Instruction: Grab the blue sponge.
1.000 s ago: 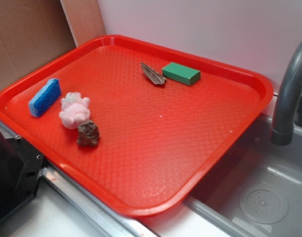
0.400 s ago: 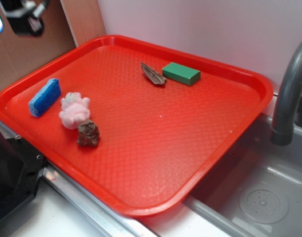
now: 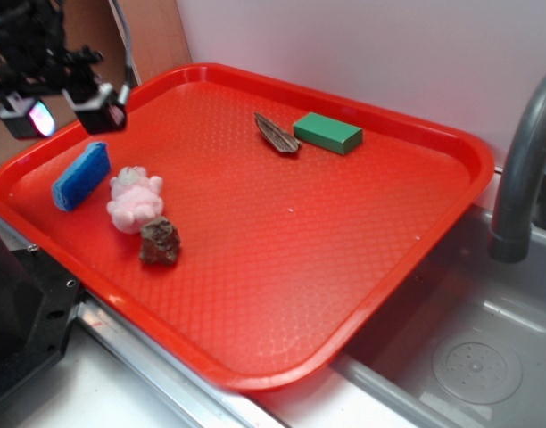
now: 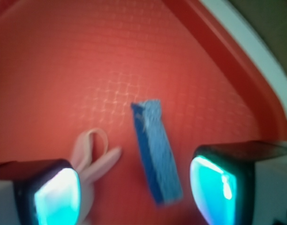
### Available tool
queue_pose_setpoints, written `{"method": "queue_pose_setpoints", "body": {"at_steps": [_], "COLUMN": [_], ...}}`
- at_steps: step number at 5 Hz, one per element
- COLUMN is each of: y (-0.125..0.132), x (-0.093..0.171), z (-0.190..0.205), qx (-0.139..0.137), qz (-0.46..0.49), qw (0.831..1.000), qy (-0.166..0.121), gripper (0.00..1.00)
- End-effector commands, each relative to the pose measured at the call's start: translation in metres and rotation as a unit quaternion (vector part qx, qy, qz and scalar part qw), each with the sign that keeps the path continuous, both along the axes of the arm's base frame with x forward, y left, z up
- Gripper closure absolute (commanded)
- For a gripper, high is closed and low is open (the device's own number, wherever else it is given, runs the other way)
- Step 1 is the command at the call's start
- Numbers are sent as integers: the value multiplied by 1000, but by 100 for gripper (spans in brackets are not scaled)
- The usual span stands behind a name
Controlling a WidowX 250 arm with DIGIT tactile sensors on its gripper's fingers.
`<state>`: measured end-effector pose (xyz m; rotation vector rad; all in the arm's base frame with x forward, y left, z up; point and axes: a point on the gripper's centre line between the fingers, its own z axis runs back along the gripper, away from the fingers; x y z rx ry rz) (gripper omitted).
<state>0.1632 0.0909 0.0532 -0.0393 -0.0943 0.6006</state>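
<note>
The blue sponge point(image 3: 81, 175) lies on the red tray point(image 3: 344, 294) near its left rim. In the wrist view the blue sponge point(image 4: 156, 150) lies lengthwise on the tray point(image 4: 87, 61) below, seen between my two fingers. My gripper point(image 3: 66, 105) hangs open and empty in the air above the sponge, apart from it. In the wrist view the gripper point(image 4: 134, 192) shows two cyan-lit pads point(image 4: 56, 197) wide apart.
A pink plush rabbit point(image 3: 135, 199) lies right beside the sponge, also in the wrist view point(image 4: 94, 157). A brown rock point(image 3: 159, 242) sits in front of it. A brown wood piece point(image 3: 276, 133) and a green block point(image 3: 327, 132) lie at the back. A grey faucet point(image 3: 523, 169) and sink point(image 3: 451, 357) are at right.
My gripper came into view at the upper left and moved down and to the right, ending above the blue sponge. The objects on the tray have not moved.
</note>
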Motion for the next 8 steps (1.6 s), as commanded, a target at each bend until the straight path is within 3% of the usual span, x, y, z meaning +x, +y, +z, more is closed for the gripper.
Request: {"method": "queue_pose_setpoints", "body": {"at_steps": [1,2,3,5,6,7,8], "y": [7,5,-17,-64,-83,-109,-116], "x": [-29,-43,-11,26,48,66,64], "z": [-38,-33,15,116,157,180,188], "qx": [10,-6,-1,24,26,41,37], "qz": [-56,-84,-158,-294,-343,-357,-366], "qw": [998,996,987,955,938,933,930], "qy": [15,16,-16,-37,-36,-7,-2], "gripper": [13,100,100,100,100,100,100]}}
